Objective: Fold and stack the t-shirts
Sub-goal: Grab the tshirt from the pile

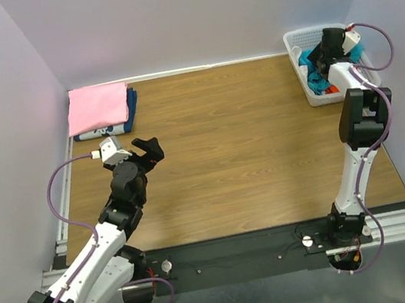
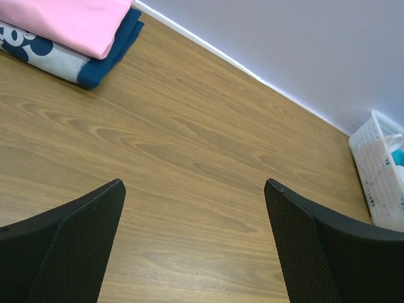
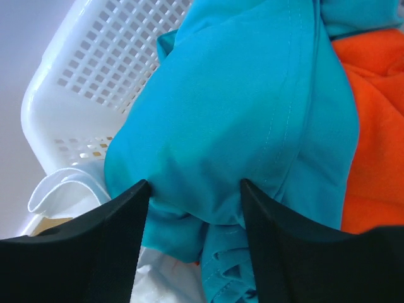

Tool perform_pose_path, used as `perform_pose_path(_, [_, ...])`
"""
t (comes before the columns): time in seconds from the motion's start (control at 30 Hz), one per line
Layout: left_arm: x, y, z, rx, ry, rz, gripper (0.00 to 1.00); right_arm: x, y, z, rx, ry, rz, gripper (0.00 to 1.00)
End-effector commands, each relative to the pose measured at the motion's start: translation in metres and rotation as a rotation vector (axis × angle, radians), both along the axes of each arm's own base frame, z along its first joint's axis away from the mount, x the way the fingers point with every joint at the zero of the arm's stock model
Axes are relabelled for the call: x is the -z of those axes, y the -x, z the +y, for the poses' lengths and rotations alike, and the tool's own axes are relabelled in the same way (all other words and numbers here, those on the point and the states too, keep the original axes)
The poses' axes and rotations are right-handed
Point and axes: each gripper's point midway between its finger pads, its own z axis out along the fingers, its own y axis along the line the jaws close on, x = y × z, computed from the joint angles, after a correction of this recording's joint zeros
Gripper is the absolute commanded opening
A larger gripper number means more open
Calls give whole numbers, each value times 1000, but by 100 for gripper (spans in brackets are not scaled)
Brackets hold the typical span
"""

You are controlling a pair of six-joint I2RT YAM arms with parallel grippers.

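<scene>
My left end effector (image 2: 194, 184) hangs open above the counter (image 2: 189, 126). At one o'clock, my right end effector (image 3: 196, 183) straddles the teal t-shirt (image 3: 252, 95); I can't tell whether it grips.

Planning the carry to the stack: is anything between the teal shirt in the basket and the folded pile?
Nothing lies on the table between them. The teal t-shirt must first clear the wall of the basket, and the left claw hovers open close beside the pink-topped pile, near that path.

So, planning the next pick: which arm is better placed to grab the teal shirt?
Right. The right pincer is inside the basket, fingers straddling the teal shirt. The left pincer hangs open over the table, far off.
</scene>
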Motion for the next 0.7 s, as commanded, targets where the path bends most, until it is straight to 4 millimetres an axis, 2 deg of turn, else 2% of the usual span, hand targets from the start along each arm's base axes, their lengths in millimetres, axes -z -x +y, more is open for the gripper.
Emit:
perform_pose_path(0.0, [-9,-2,2,-17,0,-23,98,10,-9,-8,37,-13,2,61])
perform_pose_path(0.23, [-8,-2,4,-28,2,-19,98,24,-14,-7,29,-19,20,58])
perform_pose_path(0.33, [-8,-2,4,-27,-3,-10,98,27,-17,-5,11,-27,22,42])
perform_pose_path(0.37, [-8,-2,4,-27,-3,-10,98,26,-18,-4,9,-25,19,31])
perform_pose_path(0.4, [-7,-2,4,-27,-5,-7,98,25,-18,-5,9,-23,21,26])
perform_pose_path(0.47, [-8,-2,4,-27,-3,-7,98,16,-18,-6,8,-8,13,16])
perform_pose_path(0.5, [-8,-2,4,-25,-4,-6,98,1,-17,-9,20,8,-6,6])
perform_pose_path(0.57, [-9,-1,2,-9,-8,-7,98,-17,-14,-11,29,21,-29,1])
perform_pose_path(0.6, [-10,-1,1,-5,-9,-9,98,-43,-12,-11,29,34,-67,1])
perform_pose_path(0.67, [-9,-2,-1,7,-13,-4,98,-71,-7,-11,30,49,-104,1])
